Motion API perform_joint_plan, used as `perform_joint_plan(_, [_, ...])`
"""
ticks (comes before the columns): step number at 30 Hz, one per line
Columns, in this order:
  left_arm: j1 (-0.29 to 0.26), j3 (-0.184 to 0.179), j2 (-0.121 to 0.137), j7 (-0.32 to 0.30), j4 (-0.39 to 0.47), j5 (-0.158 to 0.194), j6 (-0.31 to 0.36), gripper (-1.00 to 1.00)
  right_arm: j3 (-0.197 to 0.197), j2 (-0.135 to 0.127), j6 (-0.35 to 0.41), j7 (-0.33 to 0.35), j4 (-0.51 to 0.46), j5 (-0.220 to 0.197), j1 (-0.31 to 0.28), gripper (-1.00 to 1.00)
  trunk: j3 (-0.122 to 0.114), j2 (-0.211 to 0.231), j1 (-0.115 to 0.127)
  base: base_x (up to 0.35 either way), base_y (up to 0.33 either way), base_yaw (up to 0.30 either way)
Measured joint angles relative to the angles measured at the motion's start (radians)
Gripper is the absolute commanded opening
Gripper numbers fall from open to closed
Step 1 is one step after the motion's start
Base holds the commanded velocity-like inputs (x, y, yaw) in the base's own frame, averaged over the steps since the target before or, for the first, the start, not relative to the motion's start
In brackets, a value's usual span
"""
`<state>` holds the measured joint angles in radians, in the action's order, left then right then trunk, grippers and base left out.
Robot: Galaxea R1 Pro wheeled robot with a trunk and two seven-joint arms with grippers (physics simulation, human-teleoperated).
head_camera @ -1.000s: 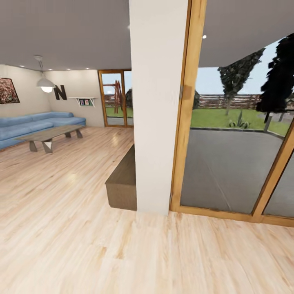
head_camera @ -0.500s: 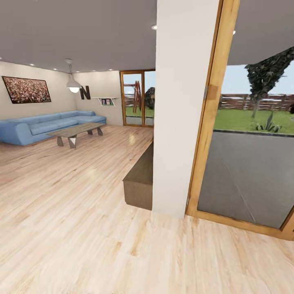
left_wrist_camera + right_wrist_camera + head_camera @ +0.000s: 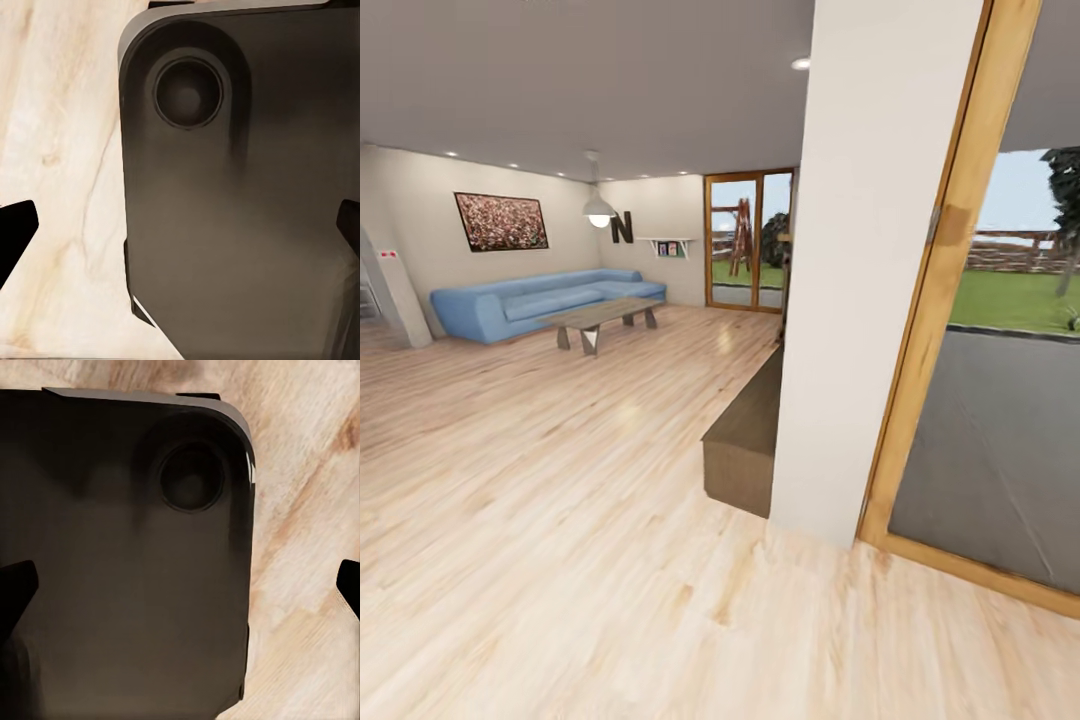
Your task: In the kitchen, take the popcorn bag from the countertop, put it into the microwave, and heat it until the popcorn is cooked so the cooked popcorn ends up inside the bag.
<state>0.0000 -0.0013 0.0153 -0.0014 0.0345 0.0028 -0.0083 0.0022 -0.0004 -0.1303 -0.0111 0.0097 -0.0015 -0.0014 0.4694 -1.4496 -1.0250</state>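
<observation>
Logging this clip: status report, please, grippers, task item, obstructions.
Both grippers open, holding nothing, fingertips wide over wood floor. View is a living room, blue sofa far left. White pillar and low bench close ahead.

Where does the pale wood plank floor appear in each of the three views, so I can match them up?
Head view: the pale wood plank floor fills the lower half, running back to the blue sofa.
Left wrist view: the floor is a strip beside a dark rounded panel.
Right wrist view: the floor lies beside a similar dark rounded panel.
Shared landmark: the floor's light plank grain.
</observation>
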Motion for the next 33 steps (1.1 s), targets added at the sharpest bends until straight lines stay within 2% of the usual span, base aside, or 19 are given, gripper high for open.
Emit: perform_joint_plan(33, [0.0,0.0,0.0,0.0,0.0,0.0,0.0,1.0,0.0,-0.001,0.0,0.0,0.0,0.0,0.0,1.0,0.0,0.0,0.0,0.0,0.0,0.3])
